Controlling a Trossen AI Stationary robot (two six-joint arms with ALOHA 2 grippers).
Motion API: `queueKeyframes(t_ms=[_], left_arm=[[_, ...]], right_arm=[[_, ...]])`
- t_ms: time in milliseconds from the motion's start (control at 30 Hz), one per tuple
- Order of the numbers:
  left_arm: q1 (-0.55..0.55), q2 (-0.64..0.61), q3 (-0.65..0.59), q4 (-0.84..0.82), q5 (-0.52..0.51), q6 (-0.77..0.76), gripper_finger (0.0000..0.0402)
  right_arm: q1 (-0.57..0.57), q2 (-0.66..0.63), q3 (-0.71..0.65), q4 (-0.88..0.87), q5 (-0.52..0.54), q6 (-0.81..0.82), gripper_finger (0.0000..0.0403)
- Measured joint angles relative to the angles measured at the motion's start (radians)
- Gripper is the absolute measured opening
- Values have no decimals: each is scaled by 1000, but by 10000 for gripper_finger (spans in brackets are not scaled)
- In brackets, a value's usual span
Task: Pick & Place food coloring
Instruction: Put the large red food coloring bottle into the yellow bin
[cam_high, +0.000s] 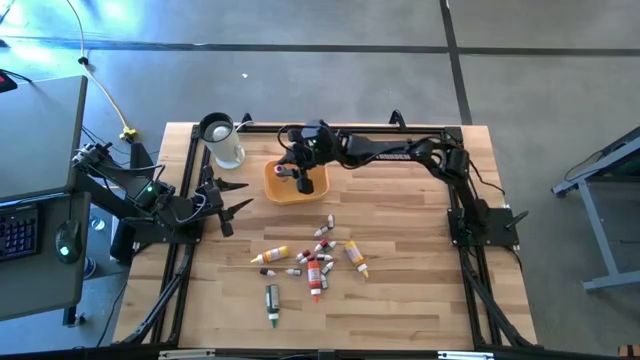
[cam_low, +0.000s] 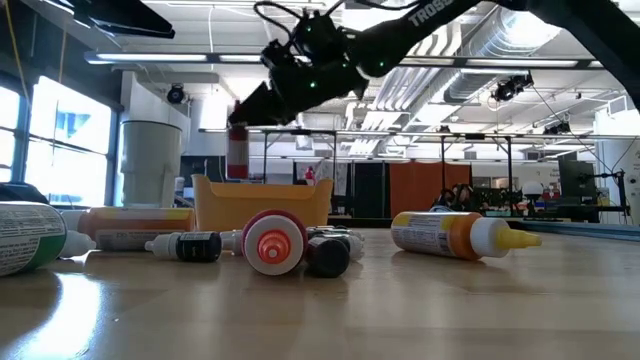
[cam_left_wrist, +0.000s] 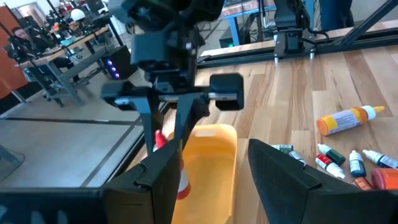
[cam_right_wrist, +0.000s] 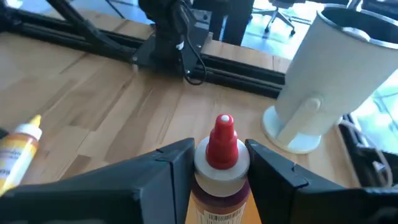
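Food coloring bottle (cam_right_wrist: 219, 163) red-tipped, clamped by right gripper (cam_right_wrist: 217, 165) above tray (cam_high: 288, 186), grip clear only at wrist, left gripper (cam_high: 228, 205) released

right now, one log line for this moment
right gripper: shut on red bottle, above tray | left gripper: open, waiting left of tray | pile: on table

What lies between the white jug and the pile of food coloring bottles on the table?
In the high view, the yellow-orange tray lies between the white jug and the bottle pile.
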Motion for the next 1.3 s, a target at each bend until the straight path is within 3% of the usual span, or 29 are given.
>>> queueKeyframes(t_ms=[167,400,633,867,1100,1200,1300], left_arm=[[0,0,0,-1,0,0,183],[0,0,0,-3,6,0,183],[0,0,0,-3,7,0,183],[0,0,0,-4,7,0,183],[0,0,0,-4,8,0,183],[0,0,0,-4,9,0,183],[0,0,0,-3,10,0,183]], right_arm=[[3,65,-1,88,17,42,115],[-5,130,-1,196,45,140,139],[-5,147,-1,213,160,143,102],[-5,146,0,226,140,172,79],[6,142,1,159,106,143,122],[21,117,1,14,117,15,150],[43,60,0,-163,208,-117,174]])
